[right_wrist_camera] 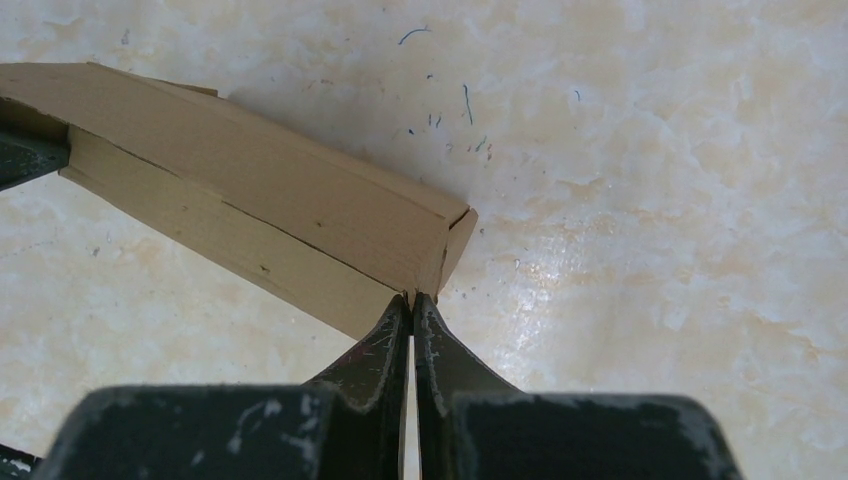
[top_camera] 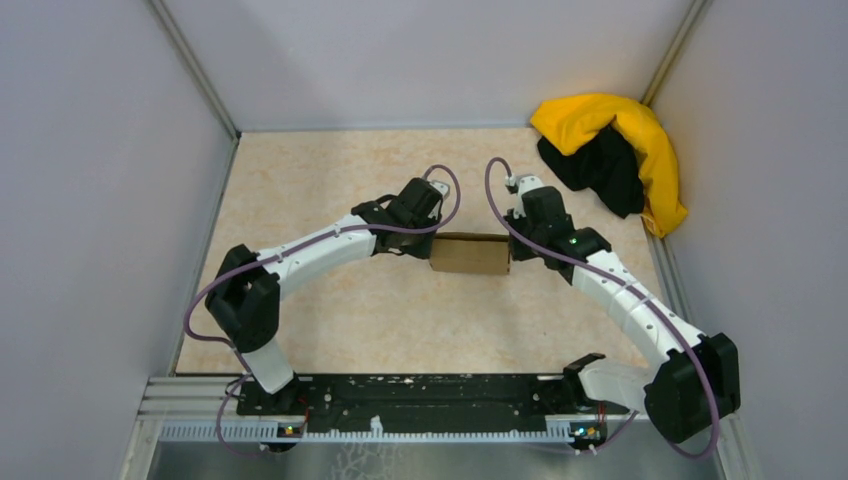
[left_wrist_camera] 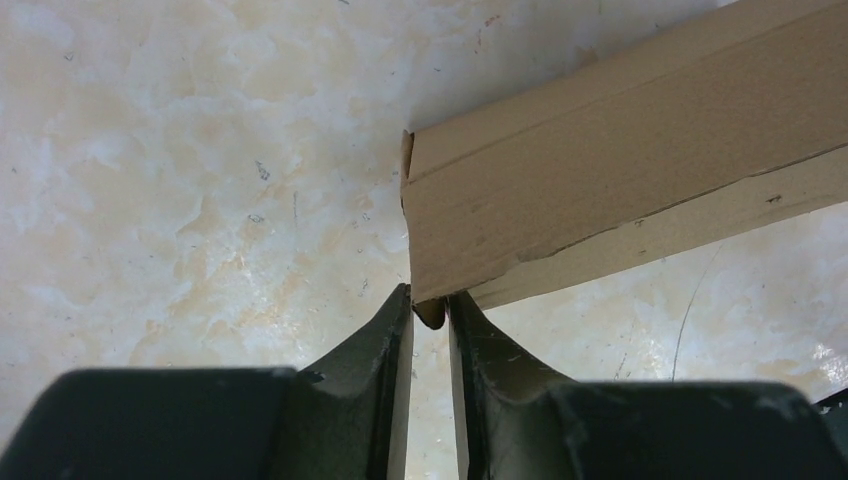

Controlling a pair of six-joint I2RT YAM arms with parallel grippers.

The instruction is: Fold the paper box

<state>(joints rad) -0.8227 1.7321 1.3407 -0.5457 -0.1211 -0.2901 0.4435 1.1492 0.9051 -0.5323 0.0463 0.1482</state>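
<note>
The paper box (top_camera: 470,254) is a plain brown cardboard box, folded into a small long rectangle, in the middle of the table between the two arms. My left gripper (top_camera: 424,243) is at its left end; in the left wrist view the gripper (left_wrist_camera: 430,300) is slightly open at a small cardboard tab at the corner of the box (left_wrist_camera: 620,170). My right gripper (top_camera: 515,247) is at its right end; in the right wrist view the gripper (right_wrist_camera: 412,298) is shut on the edge of the box (right_wrist_camera: 270,215) at its near corner.
A yellow-and-black cloth heap (top_camera: 615,150) lies in the back right corner. Grey walls close off the table on three sides. The black rail (top_camera: 420,395) with the arm bases runs along the near edge.
</note>
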